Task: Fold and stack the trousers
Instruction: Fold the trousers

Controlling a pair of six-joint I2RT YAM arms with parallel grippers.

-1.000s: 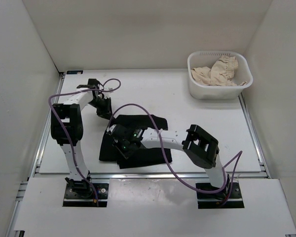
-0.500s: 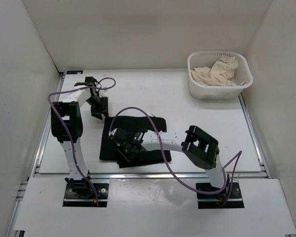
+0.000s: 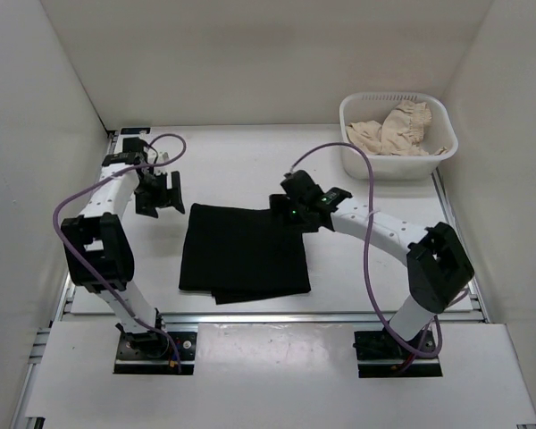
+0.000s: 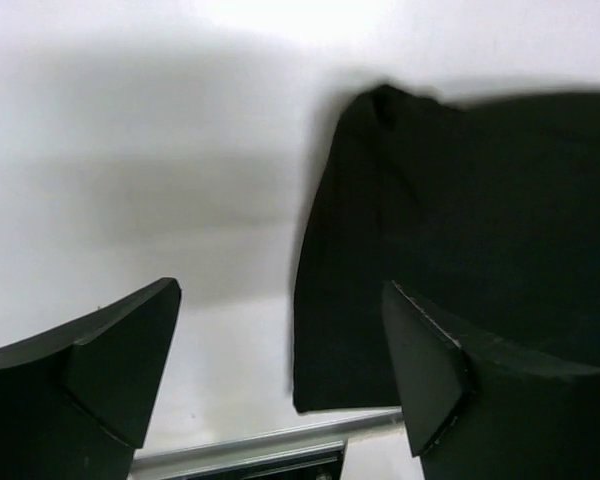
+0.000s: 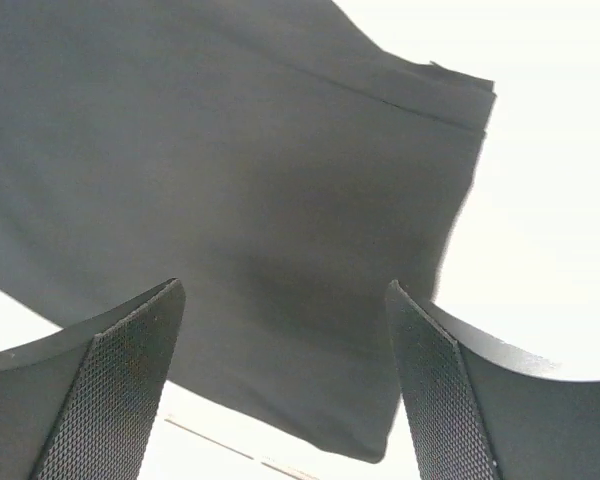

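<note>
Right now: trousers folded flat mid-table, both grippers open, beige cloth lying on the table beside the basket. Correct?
No. The beige cloth lies inside the white basket, not beside it, as top external shows. The trousers are folded flat; left gripper and right gripper are open.

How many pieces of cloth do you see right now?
2: the black trousers folded mid-table, and a beige cloth in the white basket far right; the basket may hide more.
</note>
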